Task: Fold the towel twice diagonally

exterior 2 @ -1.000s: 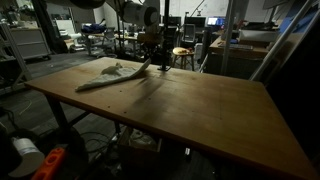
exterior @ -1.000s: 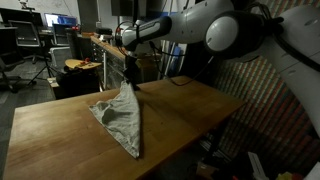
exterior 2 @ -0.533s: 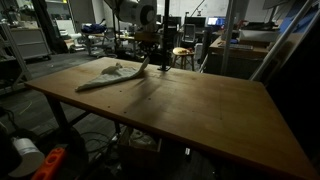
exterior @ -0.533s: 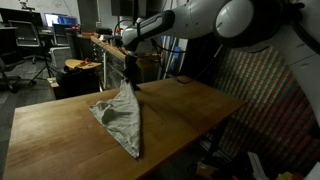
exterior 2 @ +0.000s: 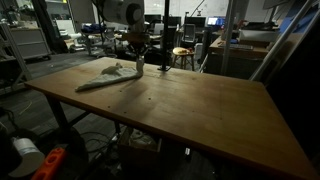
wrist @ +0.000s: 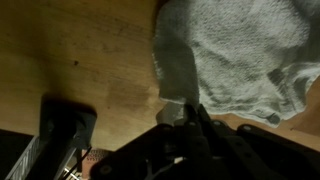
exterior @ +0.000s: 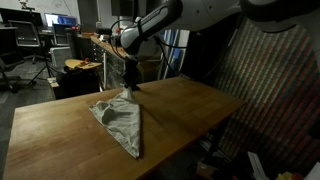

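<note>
Near frame centre on the tabletop (exterior: 50,125), I hold my claw (exterior: 129,88) clenched on the top corner of the towel (exterior: 120,120); its long axis runs downward, narrow tip toward the bottom edge.

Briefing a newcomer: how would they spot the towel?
Start at the wooden table. On it lies the towel, a wrinkled triangular cloth, one corner pinched by the gripper. Its pale grey stands out from the brown wood.
</note>
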Motion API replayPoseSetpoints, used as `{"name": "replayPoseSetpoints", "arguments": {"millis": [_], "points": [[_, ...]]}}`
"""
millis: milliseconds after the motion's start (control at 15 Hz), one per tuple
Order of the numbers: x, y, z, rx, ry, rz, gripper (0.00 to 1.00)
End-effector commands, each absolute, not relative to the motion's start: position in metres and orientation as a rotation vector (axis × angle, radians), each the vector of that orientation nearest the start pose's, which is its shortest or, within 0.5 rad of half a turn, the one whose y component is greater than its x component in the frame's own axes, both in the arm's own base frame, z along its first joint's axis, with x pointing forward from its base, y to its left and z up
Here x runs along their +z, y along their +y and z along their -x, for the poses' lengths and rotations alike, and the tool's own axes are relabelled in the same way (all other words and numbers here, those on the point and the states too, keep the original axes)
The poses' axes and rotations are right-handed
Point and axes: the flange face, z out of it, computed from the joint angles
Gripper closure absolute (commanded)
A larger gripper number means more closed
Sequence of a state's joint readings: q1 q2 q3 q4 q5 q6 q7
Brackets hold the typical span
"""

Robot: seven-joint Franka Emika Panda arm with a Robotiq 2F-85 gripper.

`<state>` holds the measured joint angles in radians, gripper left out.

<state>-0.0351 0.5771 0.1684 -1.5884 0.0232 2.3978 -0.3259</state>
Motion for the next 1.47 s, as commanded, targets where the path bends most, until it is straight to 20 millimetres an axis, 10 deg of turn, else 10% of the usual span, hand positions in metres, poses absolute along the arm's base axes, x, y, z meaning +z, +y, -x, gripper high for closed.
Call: {"name": "replayPoseSetpoints", "arguments": {"millis": [0, 733, 1400], "points": [[0.322, 0.099, -0.657, -0.346, -0.708, 2.982, 0.99], [0.303, 0.128, -0.545, -0.263, -0.841, 2.994, 0.99], [0.332, 0.136, -0.498, -0.243, -0.895, 3.043, 0.99]]}}
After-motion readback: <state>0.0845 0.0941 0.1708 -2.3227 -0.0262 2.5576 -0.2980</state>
